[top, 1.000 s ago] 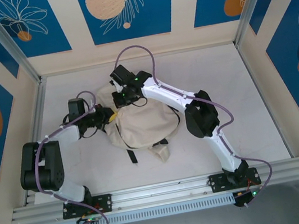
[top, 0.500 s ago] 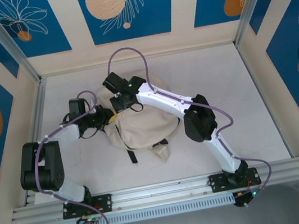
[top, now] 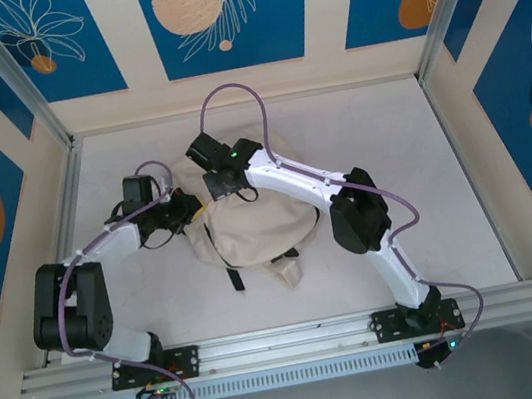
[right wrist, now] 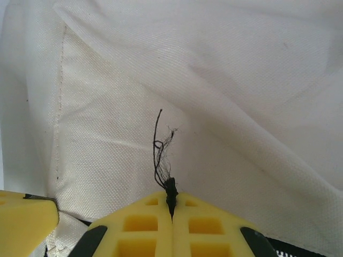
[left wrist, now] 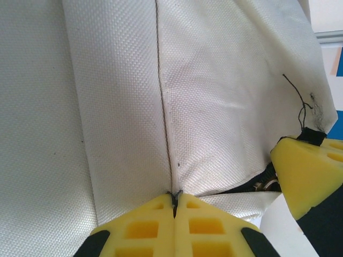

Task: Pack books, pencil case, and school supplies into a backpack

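White table (top: 388,140) | backpack (top: 250,227) ctr | L tool (left wrist: 174,197) clamped on its seam (left wrist: 163,107) | R tool (right wrist: 171,199) clamped on dark cord (right wrist: 170,188)

A pale table (top: 388,140) carries a cream-white backpack (top: 250,227), slumped a little left of centre; a dark strap (top: 235,277) trails from its near edge onto the surface.

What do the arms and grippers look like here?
White links, bulky black joints on left arm and right arm; a purple cable loops along each, with small green lights. Yellow block fingers with square cut-outs on left gripper and right gripper.
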{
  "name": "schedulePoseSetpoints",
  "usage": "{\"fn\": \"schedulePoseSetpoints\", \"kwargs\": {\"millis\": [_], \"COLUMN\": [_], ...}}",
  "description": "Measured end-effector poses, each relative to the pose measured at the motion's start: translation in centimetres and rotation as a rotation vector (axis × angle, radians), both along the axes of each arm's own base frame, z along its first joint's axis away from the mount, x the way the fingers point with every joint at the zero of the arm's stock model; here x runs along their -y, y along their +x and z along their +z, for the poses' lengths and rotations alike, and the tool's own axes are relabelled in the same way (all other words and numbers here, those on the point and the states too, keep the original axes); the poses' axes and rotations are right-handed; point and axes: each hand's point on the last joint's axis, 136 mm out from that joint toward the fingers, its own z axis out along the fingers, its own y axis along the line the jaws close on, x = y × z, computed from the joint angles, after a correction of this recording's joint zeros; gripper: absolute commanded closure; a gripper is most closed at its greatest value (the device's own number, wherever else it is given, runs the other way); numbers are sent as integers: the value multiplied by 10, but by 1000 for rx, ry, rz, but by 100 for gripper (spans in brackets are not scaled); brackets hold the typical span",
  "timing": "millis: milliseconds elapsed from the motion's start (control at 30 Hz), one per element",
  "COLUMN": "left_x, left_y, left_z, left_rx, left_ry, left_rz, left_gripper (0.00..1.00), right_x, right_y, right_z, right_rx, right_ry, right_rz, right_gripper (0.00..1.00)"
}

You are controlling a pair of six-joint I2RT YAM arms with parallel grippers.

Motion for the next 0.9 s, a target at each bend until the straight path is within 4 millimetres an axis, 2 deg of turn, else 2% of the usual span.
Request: {"fn": "schedulePoseSetpoints", "kwargs": {"millis": [167,400,500,633,767,900], "left_x": [-1,-3,-3,-3,-7,-9], "left_y": [-1,-3,-3,-3,-4,-5], "left_z": [-1,-4,-3,0,-2,-3], "left_rx": [-3,-20,-19,-13,-20,-25], "left_ry": [10,16,10,6,27,37], "left_rz": [1,7,5,5,20,27], "left_gripper": [100,100,100,100,100,100], "right_x": [-9,-48,-57,-58,-51,-26], "right_y": [-3,-29,-36,-37,-29,-24], "right_z": [5,19,21,22,22,22], "right_rx": [-21,-87,-116,-122,-78,-23], "right_ry": [55,212,255,263,223,150], "right_rz": [55,280,315,319,280,195], "right_gripper": [100,100,100,100,100,100]}}
